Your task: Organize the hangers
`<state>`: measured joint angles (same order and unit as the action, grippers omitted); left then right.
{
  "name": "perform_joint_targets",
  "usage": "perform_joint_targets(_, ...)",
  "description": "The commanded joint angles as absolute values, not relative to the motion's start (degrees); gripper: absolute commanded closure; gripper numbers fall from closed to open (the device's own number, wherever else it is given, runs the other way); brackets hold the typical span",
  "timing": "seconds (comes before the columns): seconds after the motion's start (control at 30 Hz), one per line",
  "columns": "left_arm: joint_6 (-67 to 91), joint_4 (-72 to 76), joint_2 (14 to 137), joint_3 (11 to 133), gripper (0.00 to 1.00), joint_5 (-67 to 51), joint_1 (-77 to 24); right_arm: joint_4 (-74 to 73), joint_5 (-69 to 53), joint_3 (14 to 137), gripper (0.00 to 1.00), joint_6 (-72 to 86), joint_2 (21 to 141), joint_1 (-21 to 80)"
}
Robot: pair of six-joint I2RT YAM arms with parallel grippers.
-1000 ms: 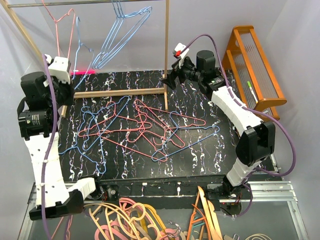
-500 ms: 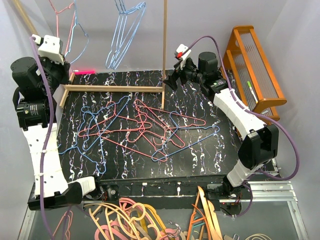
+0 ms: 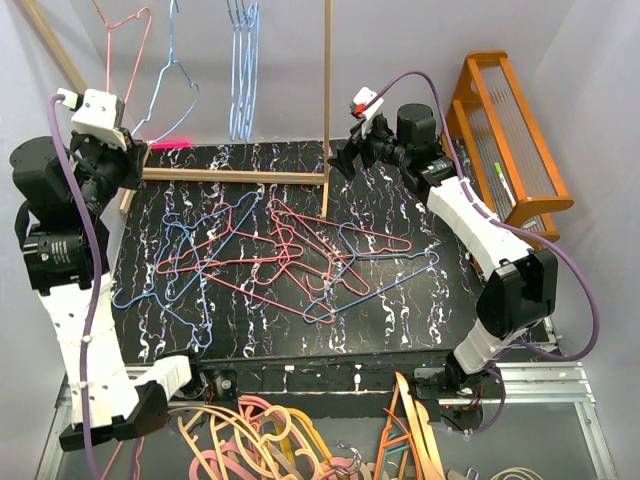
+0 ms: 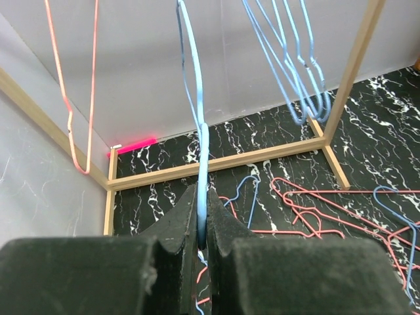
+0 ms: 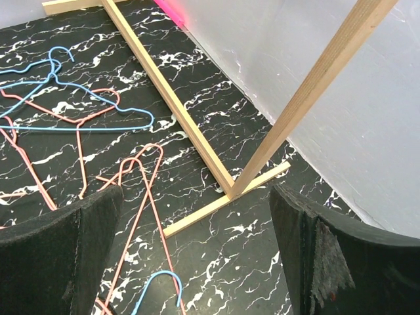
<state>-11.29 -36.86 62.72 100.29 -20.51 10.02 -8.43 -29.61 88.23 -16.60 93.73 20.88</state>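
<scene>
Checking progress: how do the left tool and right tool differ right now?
The left tool is shut on a light blue hanger; the right tool is open and empty. The left tool is at the wooden rack's left end; the right tool is by its right post. Both have black fingers.

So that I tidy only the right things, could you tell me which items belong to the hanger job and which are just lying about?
Job: loose wire hangers on the table; hung wire hangers; blue hanger in the left hand; wooden frame.
Lying about: thick hangers at the near edge; orange rack.
</scene>
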Motion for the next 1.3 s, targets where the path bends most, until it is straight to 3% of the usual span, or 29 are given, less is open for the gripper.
perform_joint_targets(0.0,-10.62,-39.07,60.55,102.75,1.00,-22.22,10.28,-5.71,-27.81,90.43,0.02,-17.06,93.28,21.00)
perform_joint_targets(0.2,-10.79,-37.29,59.90,104.35,1.00,-20.87,10.42,-6.54,-27.77,91.14,0.02,-16.84,93.72,20.99)
perform_joint_targets(0.8,-9.51,-8.89,65.59,96.12,1.00,-22.04,10.37,-6.80,-26.75,88.76,0.01,-18.08,91.19,20.98)
perform_joint_targets(1.1,-6.19,-7.86,69.08,94.59,1.00,-27.33,9.93,-5.79,-26.45,88.42,0.01,-17.68,91.05,21.00)
perform_joint_targets(1.27,-8.85,-10.93,69.15,93.16,1.00,-27.02,2.40,-5.45,-26.12,87.22,0.02,-17.67,90.39,20.98)
